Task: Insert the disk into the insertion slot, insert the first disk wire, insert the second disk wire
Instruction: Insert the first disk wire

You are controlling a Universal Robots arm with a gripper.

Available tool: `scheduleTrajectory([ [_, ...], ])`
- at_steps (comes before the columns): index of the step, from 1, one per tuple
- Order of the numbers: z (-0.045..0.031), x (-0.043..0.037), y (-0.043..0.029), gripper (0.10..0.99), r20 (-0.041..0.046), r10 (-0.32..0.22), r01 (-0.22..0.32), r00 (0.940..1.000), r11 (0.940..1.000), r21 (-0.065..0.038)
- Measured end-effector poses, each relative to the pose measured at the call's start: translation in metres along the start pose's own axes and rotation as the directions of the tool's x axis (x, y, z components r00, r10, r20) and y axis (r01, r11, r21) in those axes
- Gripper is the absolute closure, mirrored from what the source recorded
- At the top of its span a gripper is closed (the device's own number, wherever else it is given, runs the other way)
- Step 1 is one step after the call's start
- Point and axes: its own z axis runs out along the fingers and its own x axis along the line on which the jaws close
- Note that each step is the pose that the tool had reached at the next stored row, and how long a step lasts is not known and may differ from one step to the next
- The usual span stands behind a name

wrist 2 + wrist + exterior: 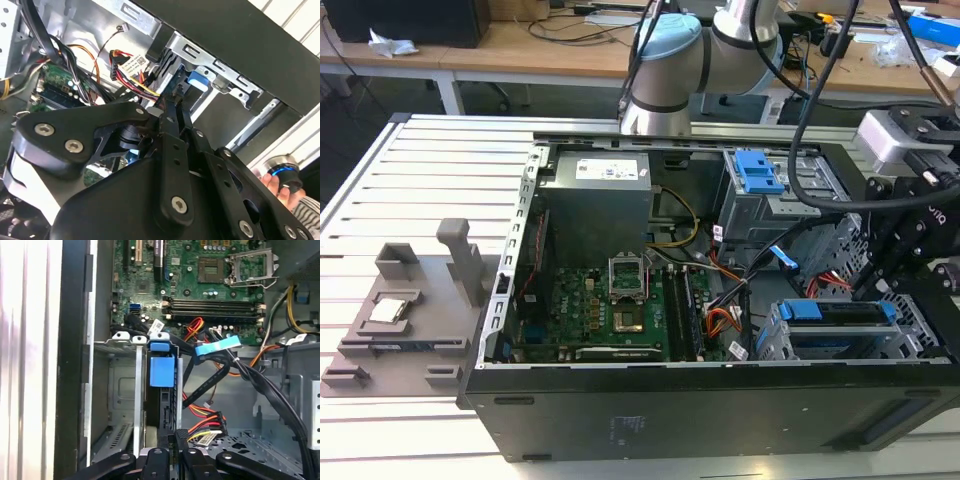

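Claw (177,437) at seated disk (162,372), hand (267,184) nearby

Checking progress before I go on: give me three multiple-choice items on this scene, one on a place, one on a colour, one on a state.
1. The gripper is nearest to: A the insertion slot; B the grey fixture plate; C the power supply.
2. The frame around the disk is: A red; B blue; C green.
3. The disk is: A lying on the table; B held above the case; C inside the insertion slot.

Key: 1 A, the first wrist view looks straight down onto that cage. 2 B, it is bright blue in the exterior view. 3 C, it sits between the cage's walls.
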Motion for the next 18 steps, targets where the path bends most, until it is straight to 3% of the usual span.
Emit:
scheduleTrajectory([
  [2,0.0051,0.0003,0.0007,0.918,0.0006,0.017,-0.017,0.9999,0.9999,0.0],
  [6,0.0083,0.0005,0.0027,0.918,0.0022,0.026,-0.026,0.9996,0.9997,0.0],
  [18,0.0071,0.003,0.0011,0.918,0.0024,0.026,-0.026,0.9997,0.9997,0.0],
])
